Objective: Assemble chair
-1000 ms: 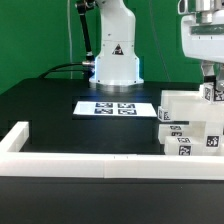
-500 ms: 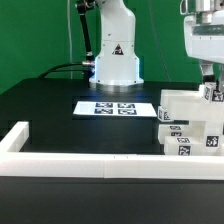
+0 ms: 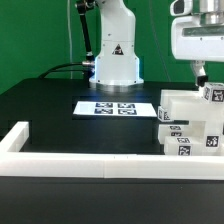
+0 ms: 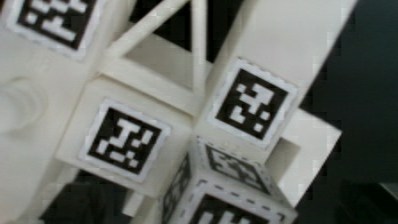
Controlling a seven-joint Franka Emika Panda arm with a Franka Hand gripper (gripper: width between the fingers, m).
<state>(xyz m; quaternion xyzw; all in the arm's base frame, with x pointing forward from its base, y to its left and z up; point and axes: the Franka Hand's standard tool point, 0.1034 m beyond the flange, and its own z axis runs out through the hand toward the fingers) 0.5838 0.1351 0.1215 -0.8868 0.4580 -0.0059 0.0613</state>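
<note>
The hand (image 3: 201, 72) has shifted a little sideways from where it sat half a second ago, its fingers still at the top of the chair (image 3: 192, 122). In the exterior view only one finger is clear, at the frame's right edge, so the spread of the jaws cannot be read there, but nothing hangs from the hand and the grip appears to have been let go, the jaws now standing wide. The white blocks have not shifted between the earlier pictures and this one. That suggests a piece has just been seated or released, and the arm is free to fetch the next part or regrip.

The chair's stacked white blocks stand at the exterior view's right, beside the white border rail (image 3: 80, 164), with tags facing the camera. The wrist view is filled with the same blocks and their tags (image 4: 128, 135) at very close range, slightly blurred.

The table (image 3: 60, 105) is matte black. The marker board (image 3: 115, 107) lies flat near its middle, in front of the arm's white base (image 3: 116, 62). Behind is a plain green backdrop.
</note>
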